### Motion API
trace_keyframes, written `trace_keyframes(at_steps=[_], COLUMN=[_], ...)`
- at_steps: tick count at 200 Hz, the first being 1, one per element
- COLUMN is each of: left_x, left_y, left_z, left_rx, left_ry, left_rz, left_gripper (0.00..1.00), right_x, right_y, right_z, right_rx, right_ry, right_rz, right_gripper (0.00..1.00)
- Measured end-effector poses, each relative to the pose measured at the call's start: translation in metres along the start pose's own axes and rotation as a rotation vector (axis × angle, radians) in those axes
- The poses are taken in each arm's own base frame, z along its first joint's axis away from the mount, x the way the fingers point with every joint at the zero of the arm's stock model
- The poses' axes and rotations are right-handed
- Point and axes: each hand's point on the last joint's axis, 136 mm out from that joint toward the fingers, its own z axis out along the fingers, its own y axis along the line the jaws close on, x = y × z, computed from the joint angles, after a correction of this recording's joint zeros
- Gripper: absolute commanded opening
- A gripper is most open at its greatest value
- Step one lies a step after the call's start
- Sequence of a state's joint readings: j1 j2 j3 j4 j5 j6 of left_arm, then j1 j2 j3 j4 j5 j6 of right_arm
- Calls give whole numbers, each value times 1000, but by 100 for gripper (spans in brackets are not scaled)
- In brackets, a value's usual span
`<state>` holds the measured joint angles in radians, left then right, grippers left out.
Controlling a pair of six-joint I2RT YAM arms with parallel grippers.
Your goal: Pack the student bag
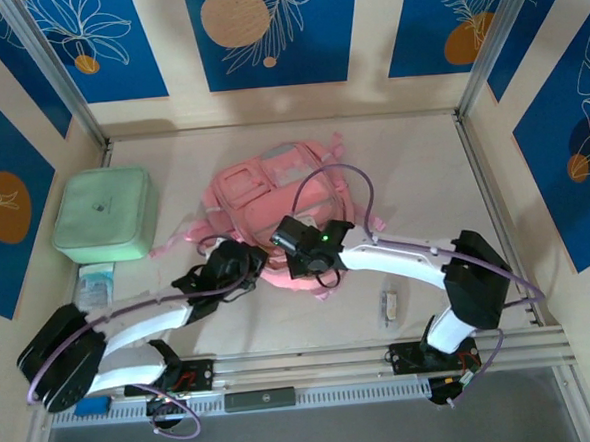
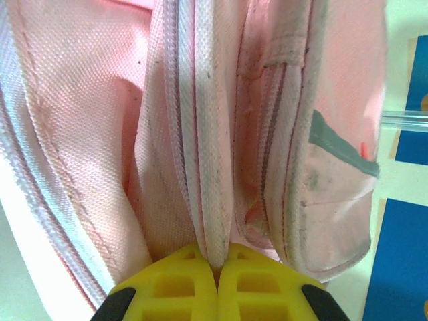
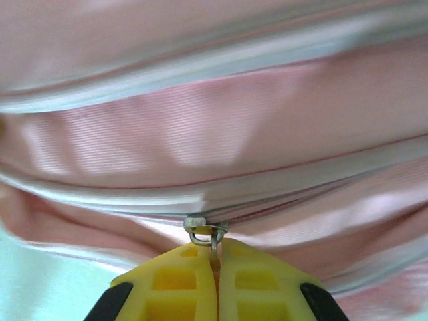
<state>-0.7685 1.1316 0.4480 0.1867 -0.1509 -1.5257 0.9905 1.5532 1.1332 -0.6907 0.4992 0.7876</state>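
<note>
I see one bag [image 1: 273,187], soft pink fabric, lying flat in the middle of the desk [image 1: 412,174] between the two arms. Its front pockets face up, and pink webbing trails off its left side towards the case [image 1: 104,215]. Up close the weave is coarse and a little grubby, with pale zip tapes running along the seams and one grey patch on a side pocket.

My left claw [image 2: 215,257] is clenched on a fold of the bag's zip edge, its yellow fingers pressed together around the tape. My right claw [image 3: 215,251] is clenched too, pinching the one metal zip pull [image 3: 207,234] that sits partway along a zip line.

Beyond the bag I count one mint-green square case, left of the bag and apart from it. One small packet [image 1: 96,283] lies just in front of the case. One small pale item [image 1: 388,305] lies near the right arm's base.
</note>
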Motion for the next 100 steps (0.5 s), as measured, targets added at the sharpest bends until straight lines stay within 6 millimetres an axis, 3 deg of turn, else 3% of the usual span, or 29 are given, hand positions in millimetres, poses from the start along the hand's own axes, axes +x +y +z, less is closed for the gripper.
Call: trace_keyframes(at_steps=[34,49,66,100], left_x=[-38,-46,-54,-83], left_y=[12,16,11,6], left_z=[-22,-25,-26,-16], left_rx=[-58,-72,-85,-133], left_ry=[-41,-20,12,35], left_rz=[73,96,125,172], left_gripper=[0,0,0,0], right_x=[-11,-19,-22,-11], right_y=[-51,-63,-61,-34], right_z=[2,5,2,-14], right_rx=[52,49,33,-8], right_ry=[13,16,3,-27], right_rz=[96,131,108,11], right_gripper=[0,0,0,0])
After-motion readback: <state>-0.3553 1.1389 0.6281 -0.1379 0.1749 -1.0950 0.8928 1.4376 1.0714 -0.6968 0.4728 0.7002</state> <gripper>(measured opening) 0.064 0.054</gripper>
